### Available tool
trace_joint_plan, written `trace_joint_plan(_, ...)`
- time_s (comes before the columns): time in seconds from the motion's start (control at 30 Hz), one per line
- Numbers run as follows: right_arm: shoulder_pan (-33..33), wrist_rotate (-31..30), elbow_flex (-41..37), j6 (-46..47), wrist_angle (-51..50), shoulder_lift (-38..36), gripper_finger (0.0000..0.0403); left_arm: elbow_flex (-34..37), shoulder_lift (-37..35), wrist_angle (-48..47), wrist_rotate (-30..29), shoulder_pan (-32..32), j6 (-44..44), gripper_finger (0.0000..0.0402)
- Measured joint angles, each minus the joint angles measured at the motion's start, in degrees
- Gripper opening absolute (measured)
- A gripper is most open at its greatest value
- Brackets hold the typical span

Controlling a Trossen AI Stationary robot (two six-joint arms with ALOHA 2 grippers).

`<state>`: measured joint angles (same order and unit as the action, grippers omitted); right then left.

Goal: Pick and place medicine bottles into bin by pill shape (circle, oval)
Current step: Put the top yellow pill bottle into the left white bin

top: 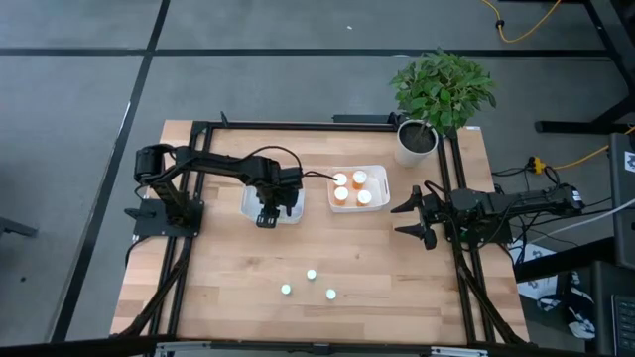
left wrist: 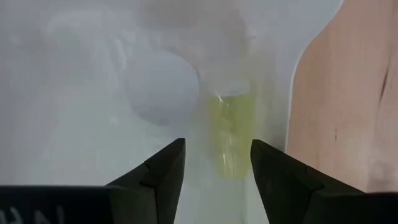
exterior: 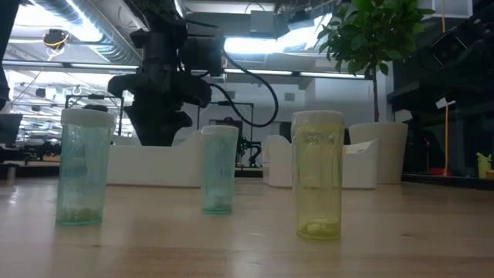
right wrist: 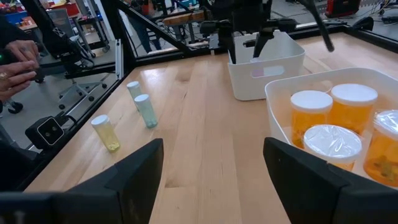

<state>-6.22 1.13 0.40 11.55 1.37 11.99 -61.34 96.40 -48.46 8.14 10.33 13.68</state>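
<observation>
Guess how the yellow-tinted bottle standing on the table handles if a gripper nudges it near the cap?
The yellow-tinted bottle stands tall and narrow on a small base, so a high push would probably tip it. Being a cylinder, it would likely roll once down. It looks nearly empty and clear-walled, so probably light, with smooth sides that might slip.

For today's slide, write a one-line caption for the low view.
Three small capped bottles, teal, pale blue and yellow-green, stand on the wooden table before white bins.
</observation>
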Motion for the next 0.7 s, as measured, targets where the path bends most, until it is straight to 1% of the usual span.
trace_joint_plan(0.17, -0.02, 0.02, 0.0, 0.0, 0.0, 0.0, 0.0279, 1.2, 0.0, 1.55, 0.17, 0.0, 0.05, 0.0176)
trace_joint_plan(0.53, 0.0, 0.02, 0.0, -0.02, -0.02, 0.0, 0.0279, 4.95, 0.0, 8.2, 0.29, 0.0, 0.09, 0.0176)
trace_joint_plan(0.7, 0.0, 0.02, 0.0, 0.0, -0.02, 0.0, 0.0279, 5.42, 0.0, 8.93, -1.2, 0.0, 0.04, 0.0176)
